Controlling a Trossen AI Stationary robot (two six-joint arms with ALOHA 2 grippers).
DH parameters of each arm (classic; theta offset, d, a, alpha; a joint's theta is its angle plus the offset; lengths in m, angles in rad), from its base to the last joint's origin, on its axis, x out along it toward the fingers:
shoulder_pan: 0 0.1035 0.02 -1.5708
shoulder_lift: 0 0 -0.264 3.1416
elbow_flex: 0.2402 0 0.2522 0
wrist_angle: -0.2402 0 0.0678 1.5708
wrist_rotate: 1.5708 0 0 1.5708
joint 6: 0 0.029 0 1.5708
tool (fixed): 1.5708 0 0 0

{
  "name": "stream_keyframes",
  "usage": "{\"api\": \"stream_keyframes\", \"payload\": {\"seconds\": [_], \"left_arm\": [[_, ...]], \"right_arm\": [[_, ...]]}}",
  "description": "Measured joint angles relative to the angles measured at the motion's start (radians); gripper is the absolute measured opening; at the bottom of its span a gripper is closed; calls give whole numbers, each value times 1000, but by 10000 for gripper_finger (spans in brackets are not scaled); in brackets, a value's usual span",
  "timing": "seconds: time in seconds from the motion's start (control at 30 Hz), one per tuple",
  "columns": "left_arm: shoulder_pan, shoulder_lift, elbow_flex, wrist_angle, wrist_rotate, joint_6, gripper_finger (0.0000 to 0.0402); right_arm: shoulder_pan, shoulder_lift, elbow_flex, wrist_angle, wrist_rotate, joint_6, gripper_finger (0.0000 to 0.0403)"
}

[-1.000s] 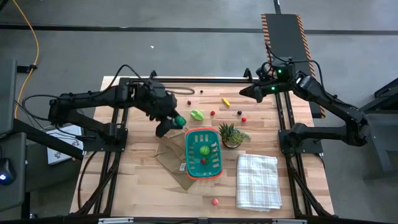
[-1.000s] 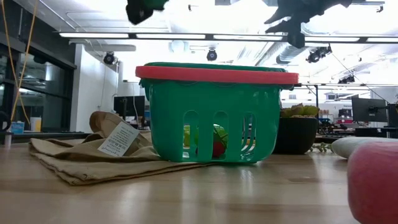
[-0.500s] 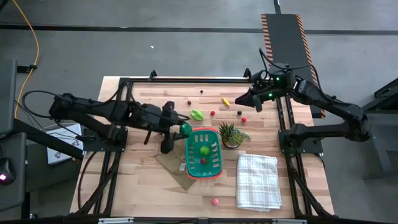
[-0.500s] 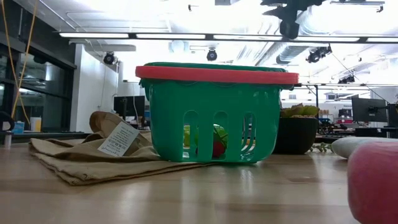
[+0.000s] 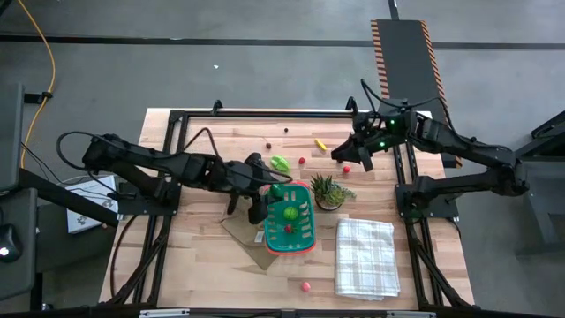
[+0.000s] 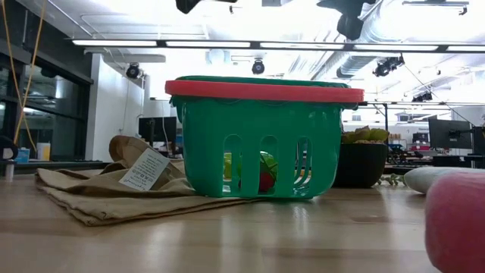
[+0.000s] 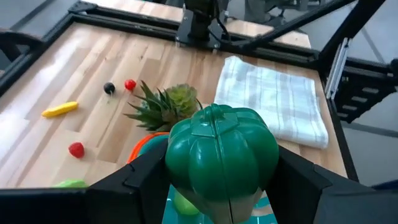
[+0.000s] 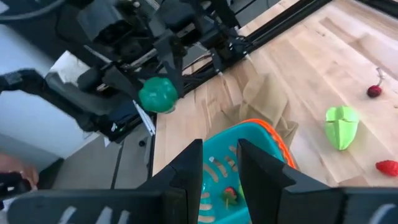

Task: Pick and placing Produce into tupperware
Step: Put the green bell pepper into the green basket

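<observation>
My left gripper [image 5: 272, 192] is clamped on a green round vegetable [image 7: 221, 157], held above the far left corner of the teal tupperware [image 5: 305, 232]. From above my arm hides most of that piece; my left wrist view shows it whole, between my fingers [image 7: 140, 180]. My right gripper [image 5: 364, 159] hangs over the table's far right, fingers slightly apart and empty. The low view shows a red piece [image 6: 266, 178] through the tupperware's slots.

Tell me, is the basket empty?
No. The teal basket already holds a green piece and a small red piece.
</observation>
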Motion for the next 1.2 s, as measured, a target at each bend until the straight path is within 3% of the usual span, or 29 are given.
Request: {"api": "stream_keyframes", "payload": {"seconds": [0.27, 0.6, 1.2], "left_arm": [[-20, 23, 5, 28, -2, -30, 209], [-18, 22, 60, -70, -29, -37, 209], [-14, 141, 62, -112, 19, -50, 209]], "right_arm": [[85, -3, 0, -47, 38, -54, 90], [276, -32, 0, -272, 363, -181, 90], [577, -31, 163, -477, 675, -164, 90]]}}
